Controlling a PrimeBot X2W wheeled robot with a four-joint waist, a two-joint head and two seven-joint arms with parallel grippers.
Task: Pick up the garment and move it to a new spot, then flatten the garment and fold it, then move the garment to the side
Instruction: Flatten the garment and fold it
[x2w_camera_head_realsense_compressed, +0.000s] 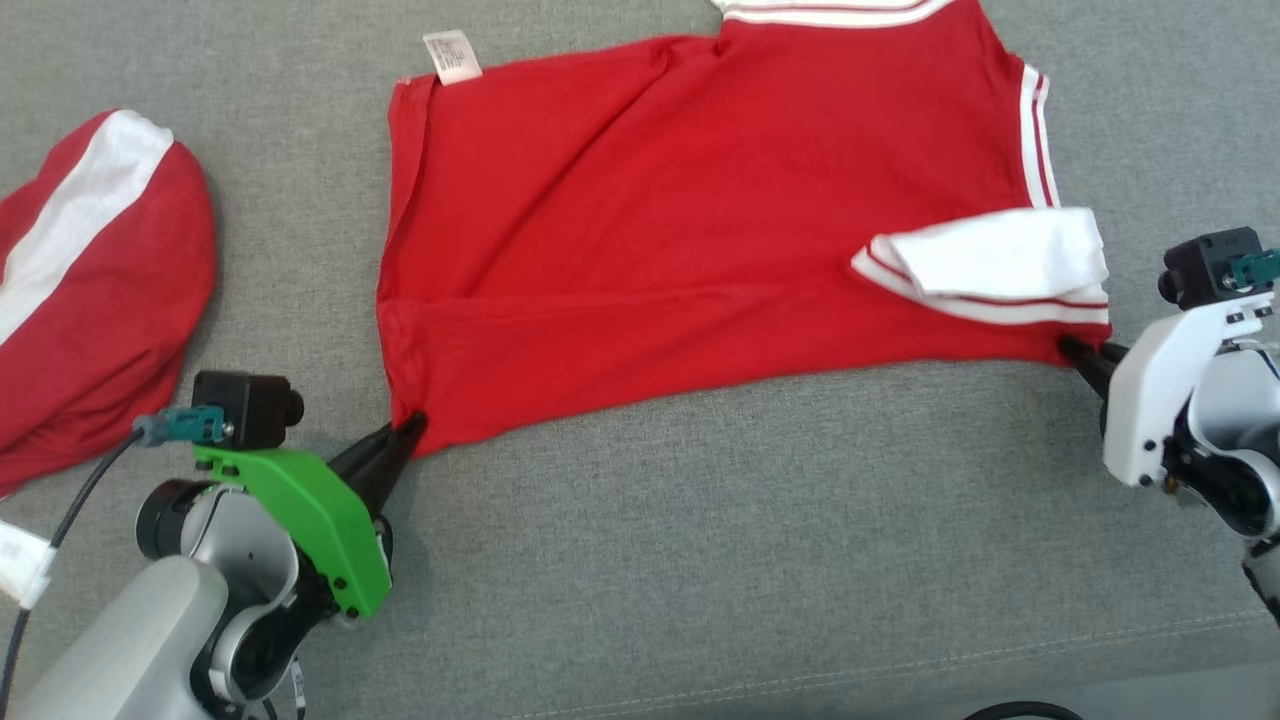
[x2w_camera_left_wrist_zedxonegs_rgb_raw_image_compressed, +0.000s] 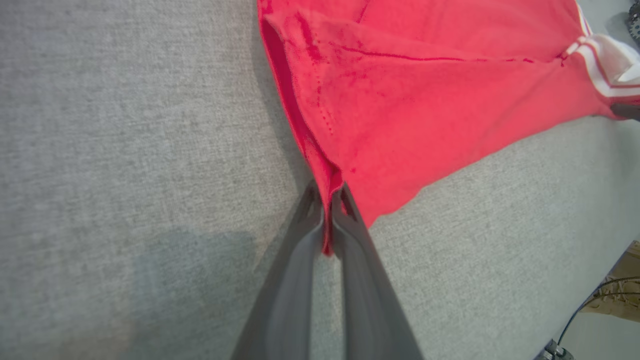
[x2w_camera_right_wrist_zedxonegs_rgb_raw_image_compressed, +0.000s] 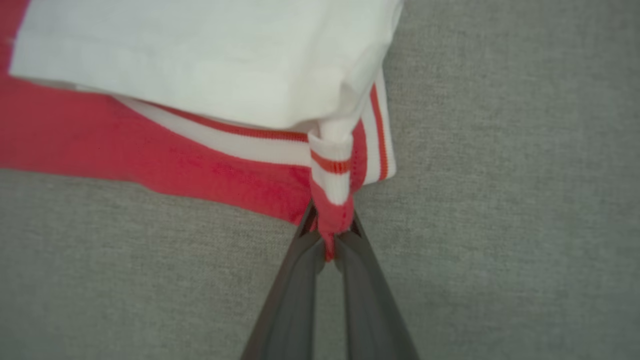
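Upholstery first: the grey woven upholstery surface (x2w_camera_head_realsense_compressed: 700, 540) runs under everything. On it lies the red short-sleeved knit shirt with white striped trim (x2w_camera_head_realsense_compressed: 640, 240), spread mostly flat across the middle and far part of the head view. Its long axis runs left-to-right betw. my two arms, hem end toward my left, sleeve end toward my right. Its near edge runs from one gripper to the other, w/ a shallow crease just above it. Far to my left sits a bundled red cloth with a broad white stripe (x2w_camera_head_realsense_compressed: 90, 280), well apart from the shirt (not my job right now, I judge). At the shirt's right end a white sleeve panel with thin red stripes (x2w_camera_head_realsense_compressed: 1000, 262) lies folded over the red body.

My left gripper (x2w_camera_head_realsense_compressed: 410, 428) comes in low from the near left, pointing up and to the right, clamped on the near-left hem corner. The left wrist view shows its dark fingers (x2w_camera_left_wrist_zedxonegs_rgb_raw_image_compressed: 292, 280) pinching the red edge. My right gripper (x2w_camera_head_realsense_compressed: 1070, 348) reaches in from the right, pointing left, closed on the near-right corner by the striped cuff. A nub of red cloth is squeezed betw. its fingers (x2w_camera_right_wrist_zedxonegs_rgb_raw_image_compressed: 292, 300).

Neither arm is nearer, since each has its own corner. So I judge this is a short two-handed pull of the near edge toward me, hands level.

Smallest: a white care label (x2w_camera_head_realsense_compressed: 452, 56) sticks out at the far-left corner.
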